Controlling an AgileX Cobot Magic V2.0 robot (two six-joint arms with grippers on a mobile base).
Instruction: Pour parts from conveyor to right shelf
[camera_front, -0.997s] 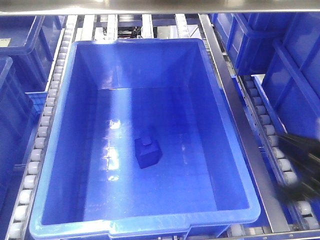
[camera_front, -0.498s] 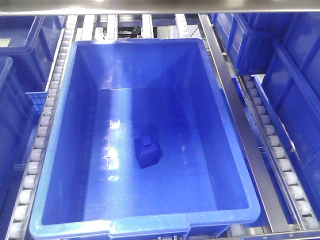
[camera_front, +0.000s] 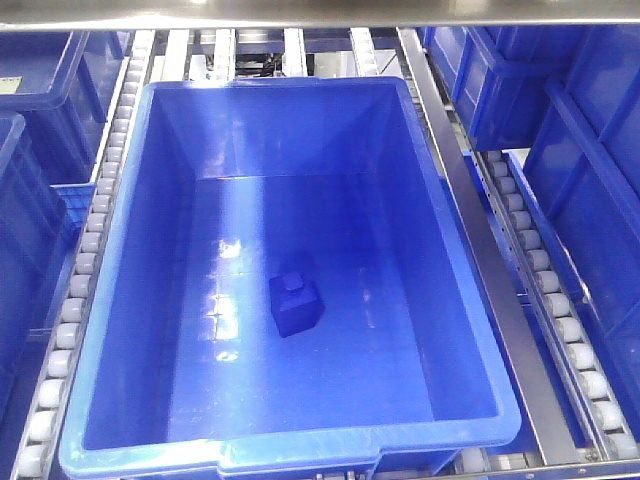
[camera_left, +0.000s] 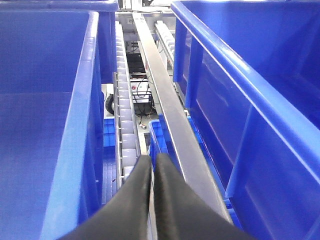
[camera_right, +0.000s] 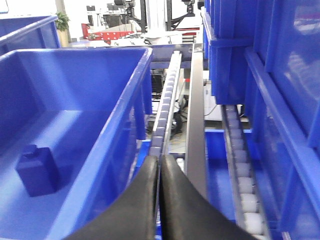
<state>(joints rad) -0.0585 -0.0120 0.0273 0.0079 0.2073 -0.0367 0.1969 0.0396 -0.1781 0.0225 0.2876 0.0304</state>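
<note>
Front-facing view first: a big blue crate (camera_front: 285, 270) sits on the right shelf (camera_front: 505, 310), carried on its white roller tracks (camera_front: 75, 300), and the one small blue block (camera_front: 295, 304) lies on the crate's floor, a little toward the near rim and roughly midway between the side walls. Neither arm shows in this view, and no conveyor appears in any picture. As I judge it, the pour is done: the part is down in the crate on the shelf, nothing is being carried, and what is left looks like no more than the arms clearing off.

Each wrist camera adds what the front one cannot. From the right wrist, the right gripper (camera_right: 160, 172) shows its two dark fingers (camera_right: 145, 200) pressed together with nothing between them, hanging over the roller track and steel rail (camera_right: 196, 125) just off the crate's right wall; the block stands visible inside, near that wall. From the left wrist, the left gripper (camera_left: 152, 172) is likewise closed tight and empty, above the gap between two crates, with a steel rail (camera_left: 172, 125) and rollers running away below; the block is out of sight there
</note>
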